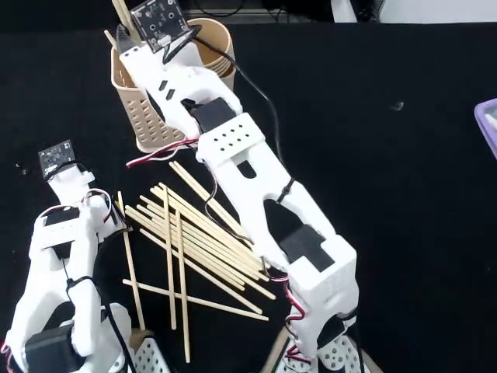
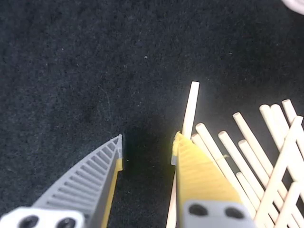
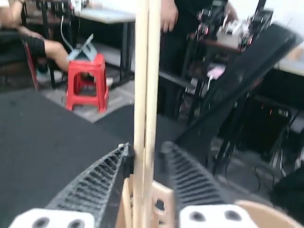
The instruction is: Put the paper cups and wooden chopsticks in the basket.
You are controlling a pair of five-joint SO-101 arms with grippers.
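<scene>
Black cloth covers the table (image 1: 404,194), and a loose pile of wooden chopsticks (image 1: 203,242) lies fanned across it between the two arms, several crossing one another at angles. At the far left corner stands the beige slotted basket (image 1: 147,120), with a stack of paper cups (image 1: 220,48) nested at its far side. The right arm stretches diagonally over the pile to the basket, and the right gripper (image 3: 145,149) sits just above the basket's rim, its ribbed fingers opening around two chopsticks (image 3: 145,71) that stand upright side by side, their lower ends dropping past the rim into the basket and their tops rising above the gripper. From the right wrist, a red stool (image 3: 88,80) and desks show in the room beyond the table. The left gripper (image 2: 146,148) is down low at the left edge of the pile, its jaws spread apart over bare cloth; the yellow-padded finger (image 2: 199,175) lies over one chopstick whose tip juts past it, while the grey finger (image 2: 92,183) is clear of the sticks. A purple object (image 1: 488,120) sits at the table's right edge.
</scene>
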